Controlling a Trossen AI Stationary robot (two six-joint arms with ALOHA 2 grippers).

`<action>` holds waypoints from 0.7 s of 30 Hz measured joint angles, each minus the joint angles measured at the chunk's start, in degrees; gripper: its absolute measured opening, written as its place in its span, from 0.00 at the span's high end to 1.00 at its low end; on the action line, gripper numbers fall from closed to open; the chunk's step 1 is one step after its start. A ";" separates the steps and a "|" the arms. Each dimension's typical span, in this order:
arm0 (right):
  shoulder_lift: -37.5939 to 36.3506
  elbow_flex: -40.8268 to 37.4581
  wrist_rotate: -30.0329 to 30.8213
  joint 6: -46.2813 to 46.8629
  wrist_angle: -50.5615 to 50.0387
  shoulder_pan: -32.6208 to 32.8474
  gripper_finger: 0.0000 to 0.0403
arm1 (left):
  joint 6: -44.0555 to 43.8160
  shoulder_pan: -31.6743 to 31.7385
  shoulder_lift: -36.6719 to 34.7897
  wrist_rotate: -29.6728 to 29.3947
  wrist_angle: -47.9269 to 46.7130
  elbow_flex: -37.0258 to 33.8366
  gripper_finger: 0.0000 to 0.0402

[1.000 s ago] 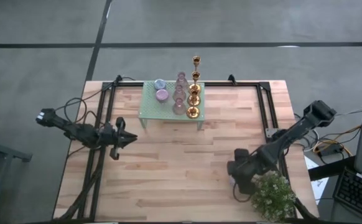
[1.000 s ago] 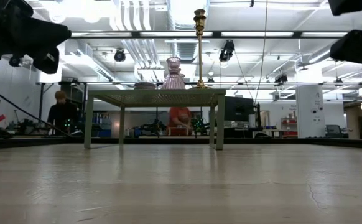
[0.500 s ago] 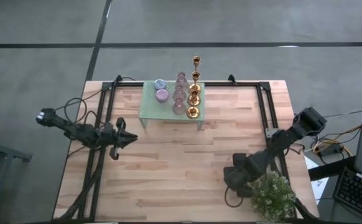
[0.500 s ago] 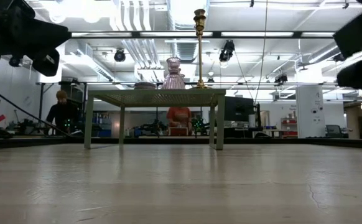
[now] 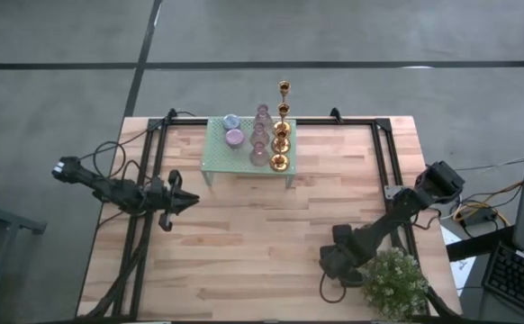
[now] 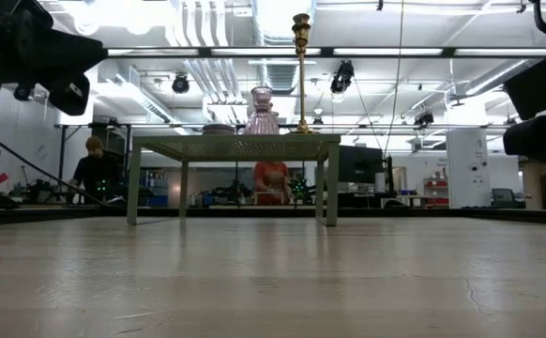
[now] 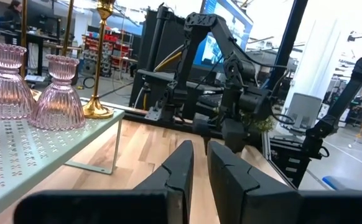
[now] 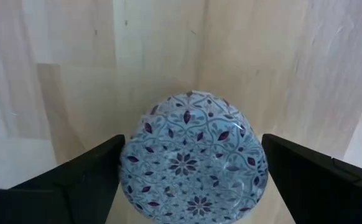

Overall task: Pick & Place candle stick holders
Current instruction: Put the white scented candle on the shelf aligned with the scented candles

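Note:
A round blue holder with a dark flower pattern sits on the wooden table near its front right. My right gripper is open and points down over it, one finger on each side; whether the fingers touch it, I cannot tell. In the high view this gripper hides the holder. Gold sticks, pink glass holders and squat round ones stand on the mint-green rack at the far middle. My left gripper waits shut and empty at the table's left.
A bushy potted plant stands at the near right corner, close beside my right arm. Black frame rails run along the table's sides. Bare wood lies between the rack and the near edge. People show in the room behind the table.
My right gripper has gone down and a little toward the table's near left, closing in over the blue holder. The right arm's elbow has sunk with it.

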 joint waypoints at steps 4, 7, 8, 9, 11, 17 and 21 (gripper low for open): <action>0.65 -0.10 -0.01 -1.54 0.00 0.00 0.13 | -0.02 0.00 0.00 0.00 -0.22 0.00 0.87; 0.58 -0.15 0.03 -2.40 0.10 0.00 0.20 | -0.02 0.00 0.00 0.00 -0.22 0.00 0.87; 0.41 -0.13 0.15 -2.57 0.15 -0.02 0.22 | -0.02 0.00 0.00 0.00 -0.21 0.00 0.87; 0.30 -0.05 0.24 -2.76 0.10 -0.02 0.24 | -0.02 0.00 0.00 0.00 -0.20 0.00 0.87; 0.21 0.42 0.27 -3.67 0.11 -0.04 0.28 | -0.01 0.00 0.00 0.00 -0.20 0.00 0.87; 0.58 3.87 1.78 -7.60 0.00 -1.32 0.27 | -0.02 0.00 0.00 0.00 -0.20 -0.02 0.87; 0.58 8.15 3.50 -11.70 -0.06 -4.12 0.24 | -0.02 0.00 0.00 0.00 -0.20 -0.02 0.87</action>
